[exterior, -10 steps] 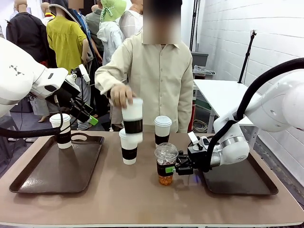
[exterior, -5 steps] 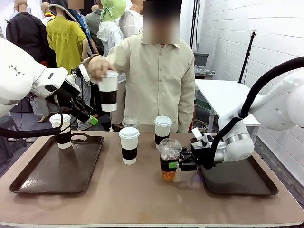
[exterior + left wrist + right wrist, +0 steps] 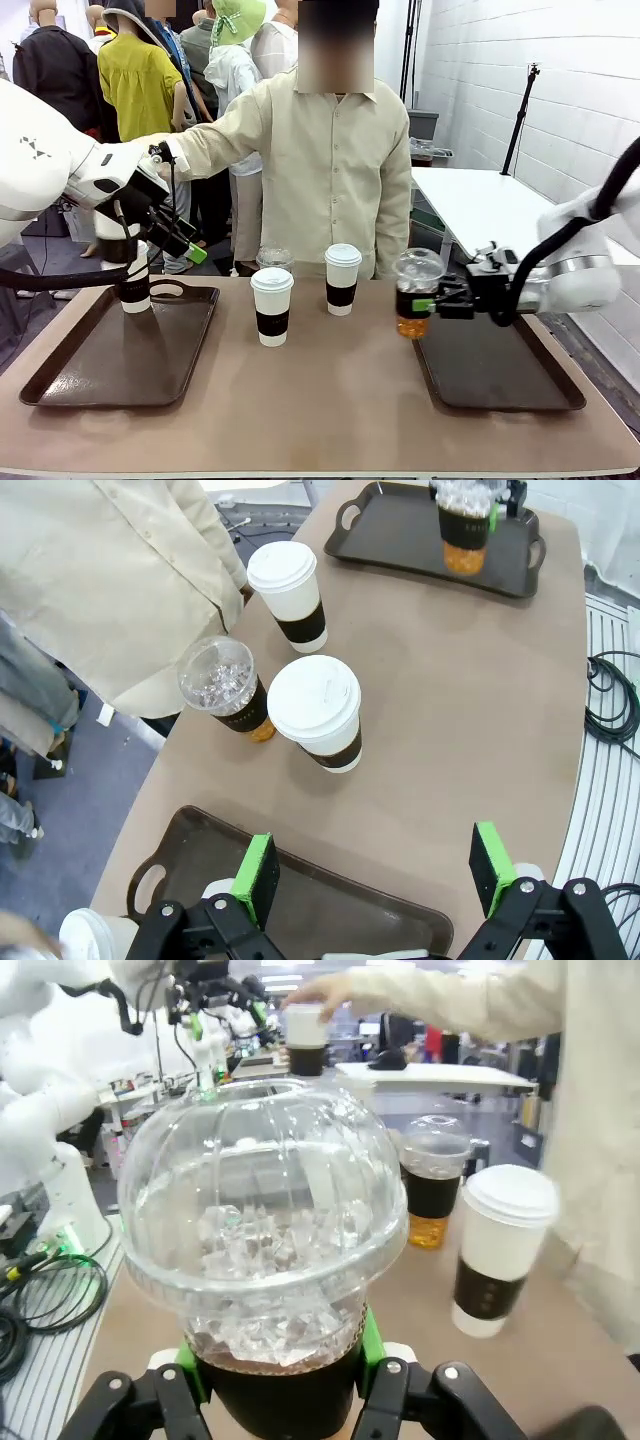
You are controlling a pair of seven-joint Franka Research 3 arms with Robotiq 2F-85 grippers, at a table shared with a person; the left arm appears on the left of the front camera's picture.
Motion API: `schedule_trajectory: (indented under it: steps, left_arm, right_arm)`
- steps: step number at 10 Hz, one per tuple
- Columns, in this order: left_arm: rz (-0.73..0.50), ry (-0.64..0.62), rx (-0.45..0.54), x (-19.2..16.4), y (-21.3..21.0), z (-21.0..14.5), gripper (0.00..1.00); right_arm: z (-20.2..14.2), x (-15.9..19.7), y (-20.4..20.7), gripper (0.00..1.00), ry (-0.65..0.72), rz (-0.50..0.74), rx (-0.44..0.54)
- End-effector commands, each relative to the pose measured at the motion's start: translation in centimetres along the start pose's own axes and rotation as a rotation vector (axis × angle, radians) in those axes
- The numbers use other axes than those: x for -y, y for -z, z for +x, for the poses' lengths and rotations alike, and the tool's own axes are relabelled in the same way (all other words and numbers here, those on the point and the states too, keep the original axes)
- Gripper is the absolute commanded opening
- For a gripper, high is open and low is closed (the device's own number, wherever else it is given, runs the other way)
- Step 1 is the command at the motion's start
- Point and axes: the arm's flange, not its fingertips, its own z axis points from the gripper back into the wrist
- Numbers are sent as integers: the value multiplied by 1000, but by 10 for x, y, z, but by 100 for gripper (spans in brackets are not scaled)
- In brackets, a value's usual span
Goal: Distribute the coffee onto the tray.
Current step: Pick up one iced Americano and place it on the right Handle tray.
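Right claw (image 3: 432, 303) is clenched on the clear plastic dome-lidded cup of amber iced coffee (image 3: 415, 290), upright and aloft, with the dark brown tray (image 3: 500, 385) below the claw and its rim about under the claw's tip. Lowered here, the base could catch that rim and tip, spilling. Past the claw's tip, white lidded paper cups with dark sleeves (image 3: 272, 305) and a second iced cup (image 3: 274, 258) stand well apart, blocking nothing; left claw (image 3: 375, 865) spread open.
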Motion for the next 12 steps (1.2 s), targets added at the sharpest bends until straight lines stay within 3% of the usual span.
schedule_trajectory:
  steps: [1, 5, 12]
  left_arm:
    - [-14, 12, 15, -3, 0, -2, 100]
    - [-14, 12, 15, -3, 0, -2, 100]
    - [-14, 12, 15, -3, 0, -2, 100]
  right_arm:
    - [4, -12, -28, 64, 8, -6, 32]
    - [-20, -36, -62, 64, -21, -25, -7]
    - [-89, -40, -79, 64, -60, 1, 19]
